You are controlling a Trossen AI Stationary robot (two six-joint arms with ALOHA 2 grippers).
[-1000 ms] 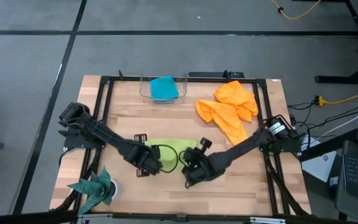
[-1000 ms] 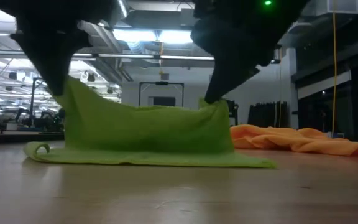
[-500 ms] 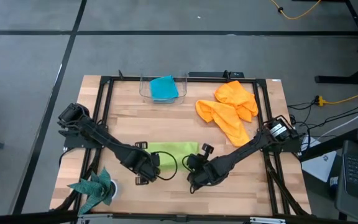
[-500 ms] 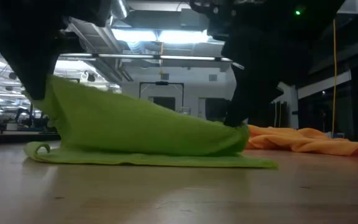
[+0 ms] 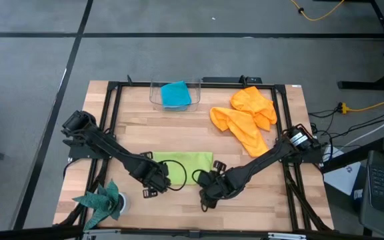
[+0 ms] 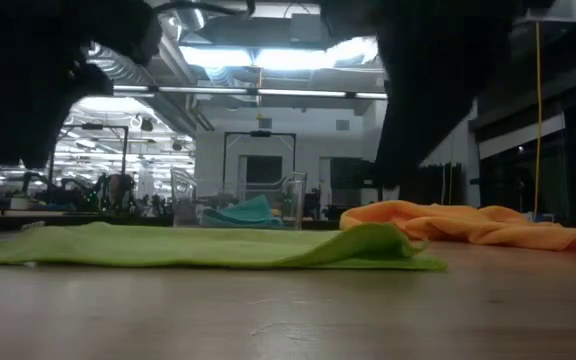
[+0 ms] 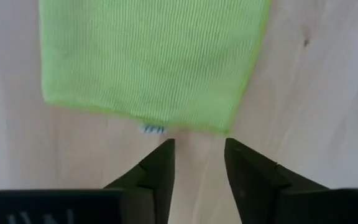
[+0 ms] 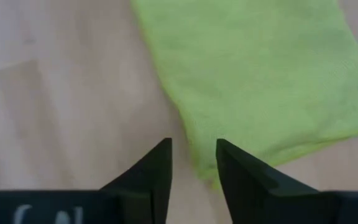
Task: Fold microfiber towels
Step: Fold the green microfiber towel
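Observation:
The lime-green towel (image 5: 184, 161) lies flat on the wooden table (image 5: 245, 193) in a folded oblong; the low view shows its right end (image 6: 368, 245) doubled over. My left gripper (image 5: 153, 185) stands open just off the towel's near left corner (image 7: 55, 99), fingertips (image 7: 165, 149) clear of the edge. My right gripper (image 5: 207, 192) stands open off the near right corner (image 8: 204, 168). Neither holds anything. A turquoise-blue towel (image 5: 175, 95) sits in a clear bin at the far edge. Two orange towels (image 5: 245, 117) lie crumpled at the far right.
A dark teal spiky-leaved potted plant stands at the near left corner. The clear bin (image 5: 157, 95) stands at the far middle. A black frame (image 5: 112, 120) runs around the table. Bare wood (image 5: 179, 127) lies between the green towel and the bin.
Both grippers held the green towel's raised edge, carried it toward the table's near edge and lowered it, the right side first. Both have then opened and let go. The towel, which stood up like a tent, now lies flat, folded over.

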